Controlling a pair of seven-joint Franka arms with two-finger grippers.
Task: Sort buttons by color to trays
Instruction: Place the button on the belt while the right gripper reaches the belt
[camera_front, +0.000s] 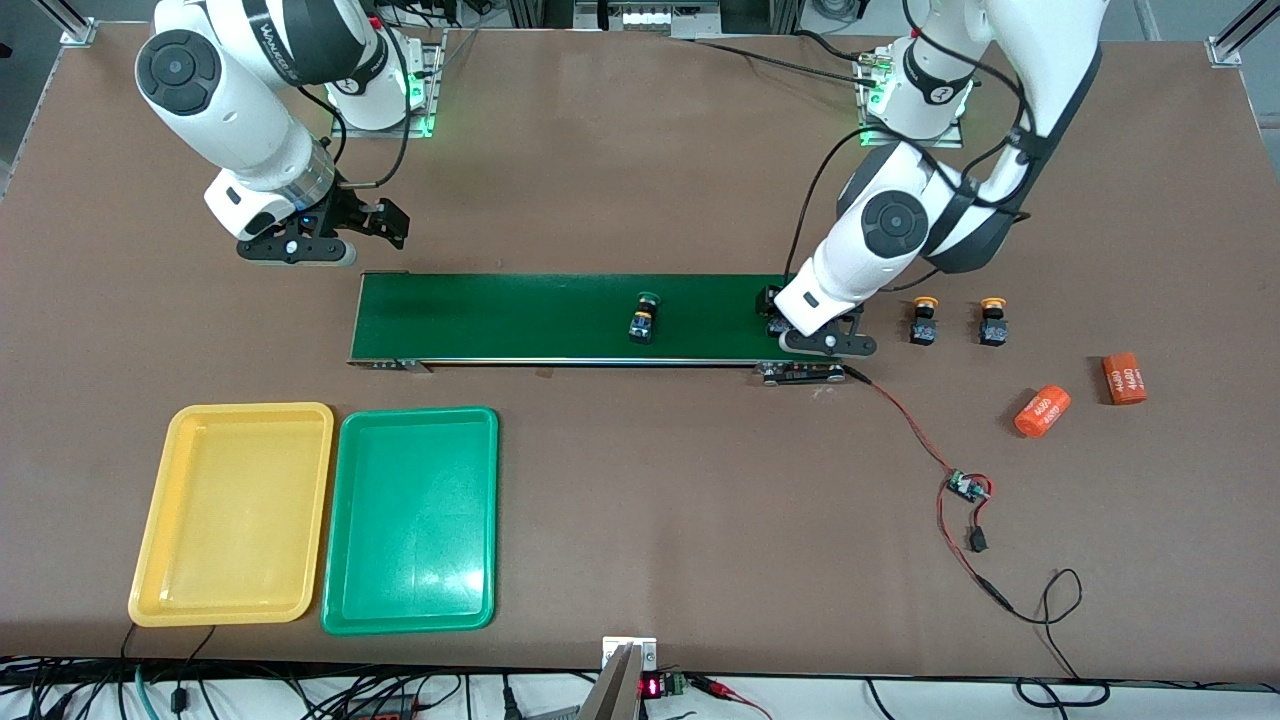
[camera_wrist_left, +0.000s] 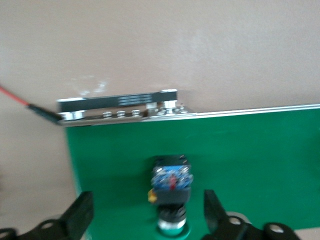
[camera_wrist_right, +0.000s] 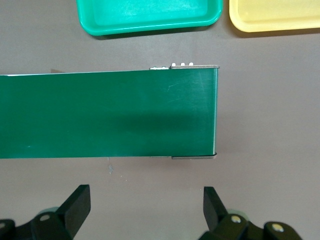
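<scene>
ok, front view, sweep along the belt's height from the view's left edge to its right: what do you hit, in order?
right gripper → conveyor belt → green button on the belt → left gripper → yellow button → second yellow button → orange cylinder

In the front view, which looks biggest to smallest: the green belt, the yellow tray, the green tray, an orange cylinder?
1. Green belt
2. Yellow tray and green tray: they look about the same size, so no ranking.
3. Orange cylinder, far smaller.
</scene>
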